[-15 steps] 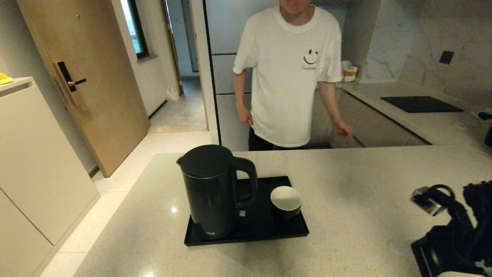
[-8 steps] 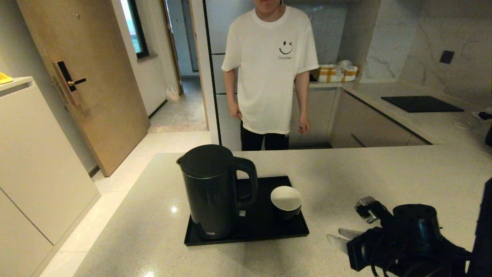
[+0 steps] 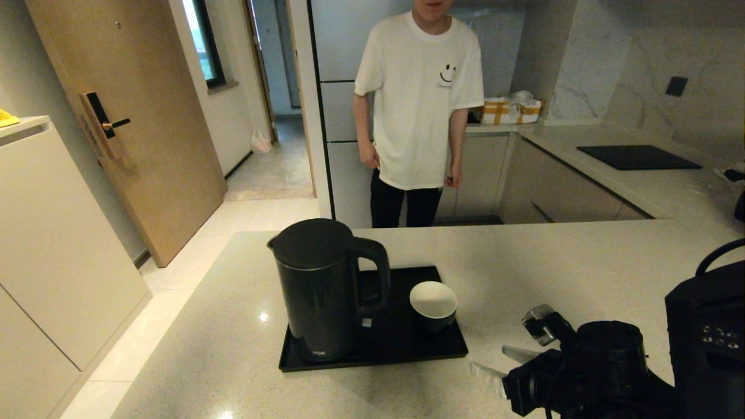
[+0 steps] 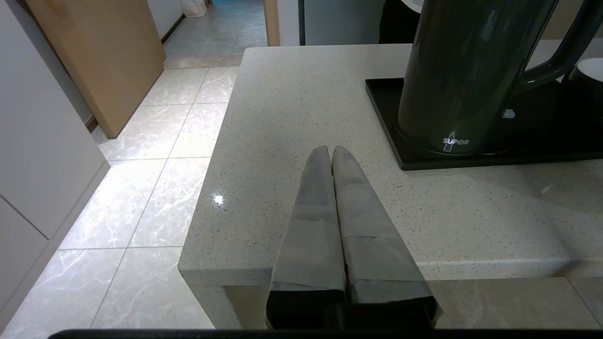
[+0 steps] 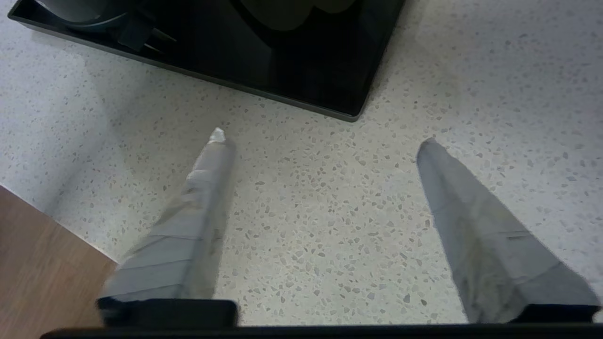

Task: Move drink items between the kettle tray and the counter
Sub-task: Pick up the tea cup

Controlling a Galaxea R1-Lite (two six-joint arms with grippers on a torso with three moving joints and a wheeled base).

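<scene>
**Right arm closes on the tray, cup within reach**

Nearest the robot, at the lower right of the head view, the right gripper (image 3: 495, 362) hangs low over the counter (image 3: 582, 273) with its two taped fingers spread wide and nothing between them. A second ago only the arm's outer links showed at the far right edge; half a second ago the fingers came into view, and now they have slid further left, so that the tips sit just beside the near right corner of the kettle tray (image 3: 442, 349). The right wrist view agrees: both fingers over bare speckled stone, the tray corner just ahead of them.

Over on the other side, the left gripper (image 4: 331, 151) is parked at the near counter edge, its fingers pressed together and holding nothing, with the kettle (image 4: 464, 75) ahead of it.

On the tray nothing has shifted. The kettle stands upright at the left end, handle turned to the right, and the cup (image 3: 433, 305) stands upright just beside that handle, near the right end, apart from the kettle.

Beyond the counter a person (image 3: 420, 110) has stepped back and stands well clear.

My reading: this is the approach, with no item moved yet. The open fingers lie closest to the cup, so that is the likely first pick, though the gripper must rise over the tray rim to reach it.
</scene>
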